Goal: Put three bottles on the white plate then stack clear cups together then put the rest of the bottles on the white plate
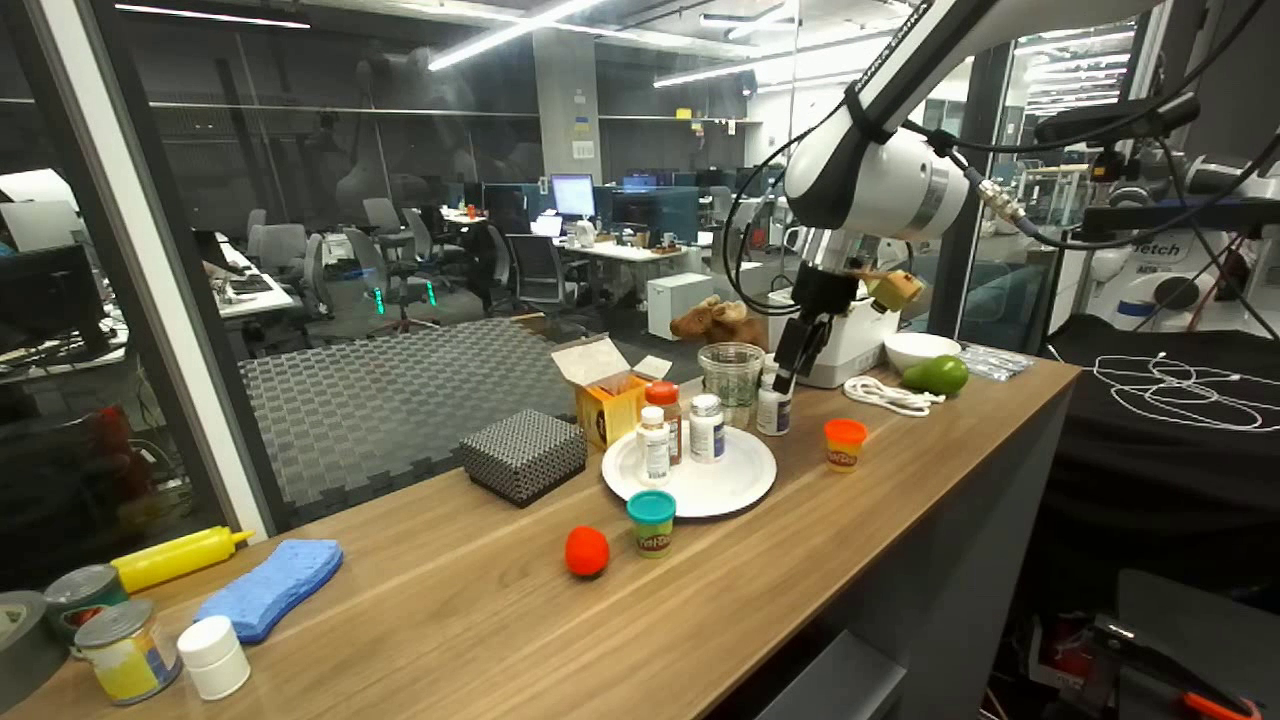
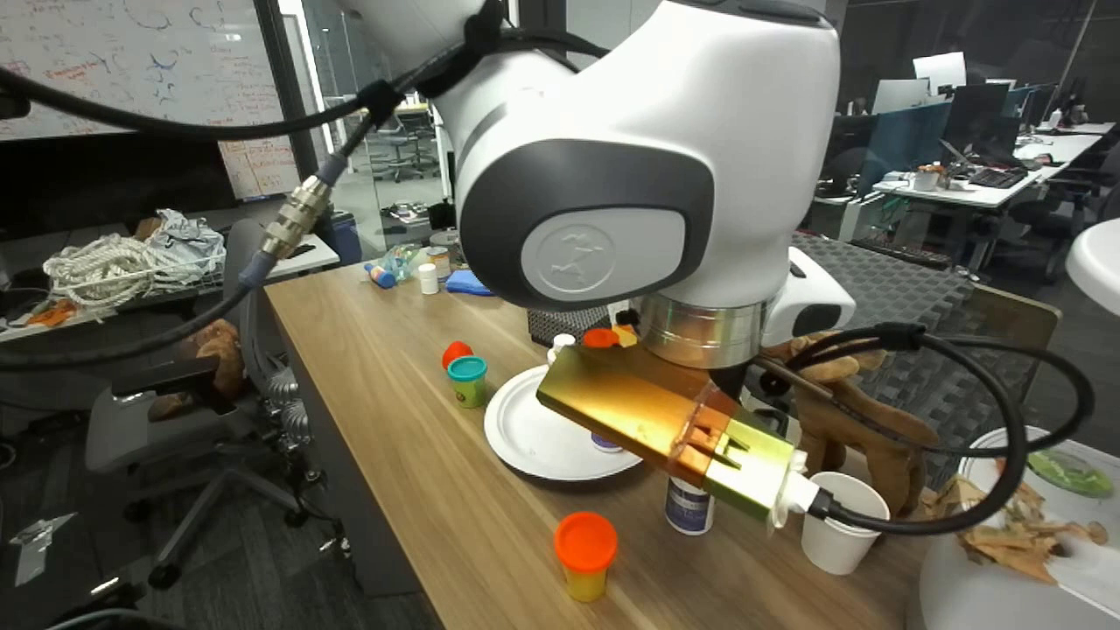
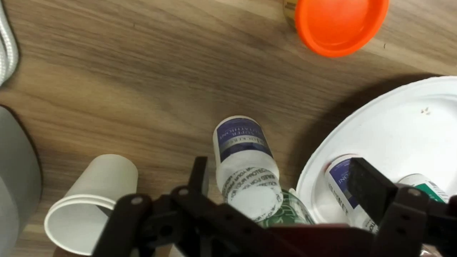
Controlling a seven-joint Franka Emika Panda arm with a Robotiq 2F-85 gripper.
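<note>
1. So, the coming move turns on a white bottle [image 3: 246, 162] with a purple label: in the wrist view it shows between the two sides of the tool [image 3: 279, 169], well off-centre, close to the finger [image 3: 198, 173] at that view's left
2. It stands upright on the tabletop [image 1: 740, 565], long axis vertical, cap up, just beside the white plate [image 1: 725, 487] rather than on it
3. The tool's jaws are spread wide and hold nothing; how low they hang against the cap I cannot tell
4. Probably a small sidestep should centre the bottle before any grip
5. In the way: the opposite finger [image 3: 371, 190] overlaps a lookalike bottle [image 1: 707, 430] on the plate, so coming down could knock it or catch the rim; a glass jar [image 1: 733, 375] stands close by too
6. Also upright on the plate are a red-lidded bottle [image 1: 672, 418] and a small white-capped bottle [image 1: 654, 450]; with three there, this looks like the turn of the remaining bottles
7. Around: white paper cups [image 3: 107, 175], seemingly nested and perhaps the task's cups though not clear; an orange-lidded tub [image 1: 845, 445] well apart
</note>
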